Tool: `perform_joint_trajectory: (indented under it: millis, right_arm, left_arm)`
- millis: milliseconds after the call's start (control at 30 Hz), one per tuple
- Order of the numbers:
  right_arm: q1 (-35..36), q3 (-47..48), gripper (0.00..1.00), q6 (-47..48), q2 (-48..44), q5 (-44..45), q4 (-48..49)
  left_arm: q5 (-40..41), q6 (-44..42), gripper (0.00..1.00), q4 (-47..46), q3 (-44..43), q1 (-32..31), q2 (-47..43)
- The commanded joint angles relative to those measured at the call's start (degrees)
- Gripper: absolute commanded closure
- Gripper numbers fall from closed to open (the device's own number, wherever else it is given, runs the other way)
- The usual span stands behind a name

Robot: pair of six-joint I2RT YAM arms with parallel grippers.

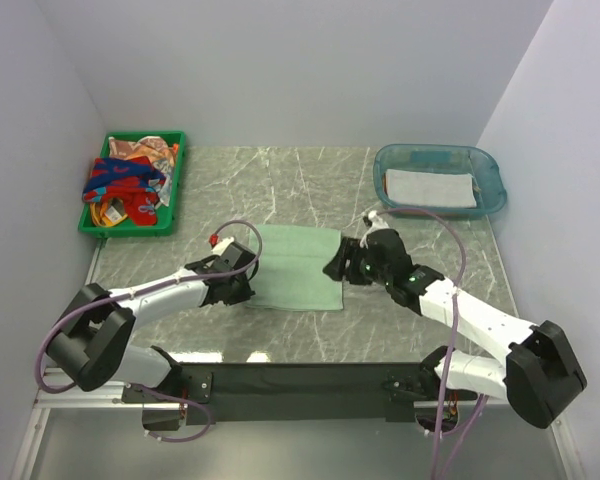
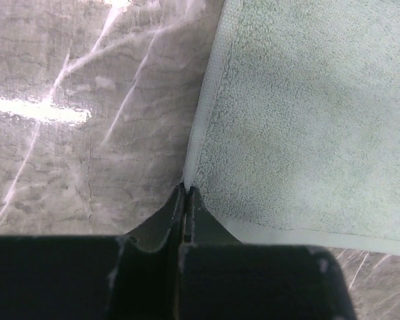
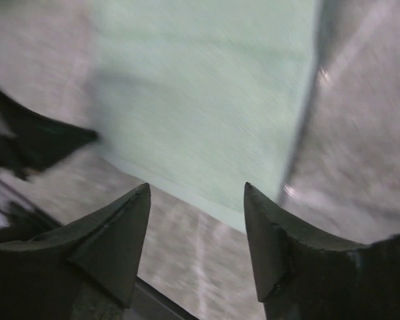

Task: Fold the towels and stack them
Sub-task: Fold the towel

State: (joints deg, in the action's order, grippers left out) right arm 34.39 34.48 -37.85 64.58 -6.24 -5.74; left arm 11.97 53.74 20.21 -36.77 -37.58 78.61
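Note:
A sage green towel (image 1: 298, 267) lies flat in the middle of the table. It fills the right half of the left wrist view (image 2: 307, 113) and shows blurred in the right wrist view (image 3: 207, 93). My left gripper (image 1: 248, 290) is at the towel's near left corner, with its jaws (image 2: 187, 191) shut on the corner's hem. My right gripper (image 1: 331, 267) is open and empty (image 3: 197, 190), hovering by the towel's right edge. Several crumpled towels, red with blue and orange patterned (image 1: 127, 183), lie in a green tray. A folded whitish towel (image 1: 430, 187) lies in a blue tub.
The green plastic tray (image 1: 90, 222) stands at the back left corner of the marble table. The clear blue tub (image 1: 492, 180) stands at the back right. White walls close in the left, back and right sides.

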Motion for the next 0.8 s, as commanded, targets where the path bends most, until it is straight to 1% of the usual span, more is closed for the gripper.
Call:
perform_joint_trajectory:
  millis: [0,33,100,133,200,233,267,300,333,367,400,433,633,767]
  right_arm:
    - [-0.64,4.19,0.3,-0.64,1.42,0.09,10.46]
    - [-0.82,4.63,0.29,-1.09,2.56,-0.26,15.18]
    - [-1.52,6.3,0.28,-2.66,7.3,-2.28,20.04]
    - [-1.69,7.0,0.28,-3.19,10.89,-2.89,24.59]
    - [-1.87,9.11,0.28,-4.86,14.77,-4.48,29.1]
    - [-1.96,9.81,0.28,-5.3,16.79,-4.83,32.86]
    - [-2.05,11.12,0.28,-5.74,20.73,-5.27,34.9]
    - [-1.96,11.66,0.28,-6.97,22.68,-6.06,37.01]
    - [-1.96,12.1,0.28,-7.5,24.7,-6.15,41.12]
    - [-2.05,12.97,0.28,-8.12,28.64,-6.07,42.64]
    - [-2.22,13.59,0.28,-8.99,30.59,-5.98,44.04]
    - [-2.57,14.47,0.28,-9.26,34.35,-5.98,47.45]
    - [-5.21,17.55,0.28,-11.11,45.79,-3.44,54.15]
    - [-7.4,17.03,0.28,-12.43,49.68,-2.38,56.01]
  left_arm:
    - [-2.56,-0.12,0.99,2.82,3.02,-0.3,-0.2]
    - [-2.74,-0.12,0.99,2.91,3.2,-0.3,-0.47]
    - [-2.91,-0.21,0.99,3.26,3.81,-0.3,-1.61]
    - [-3.0,-0.21,0.99,3.52,4.16,-0.3,-1.88]
    - [-3.35,-0.38,0.99,3.79,4.52,-0.3,-2.32]
    - [-3.61,-0.3,0.99,3.61,4.69,-0.3,-2.67]
    - [-3.88,-0.3,0.99,3.35,5.3,-0.38,-2.76]
    - [-4.05,0.05,0.99,3.09,5.66,-0.3,-2.93]
    - [-4.58,0.14,0.99,2.91,6.1,-0.38,-2.67]
    - [-4.84,0.23,0.99,2.73,6.54,-0.3,-2.5]
    - [-5.28,0.32,0.99,2.56,6.8,-0.3,-2.23]
    - [-5.72,0.58,0.99,2.47,7.5,-0.38,-2.14]
    - [-7.48,1.81,0.99,1.94,10.05,-0.39,-3.81]
    - [-8.54,2.77,0.99,1.68,11.11,-0.3,-4.52]
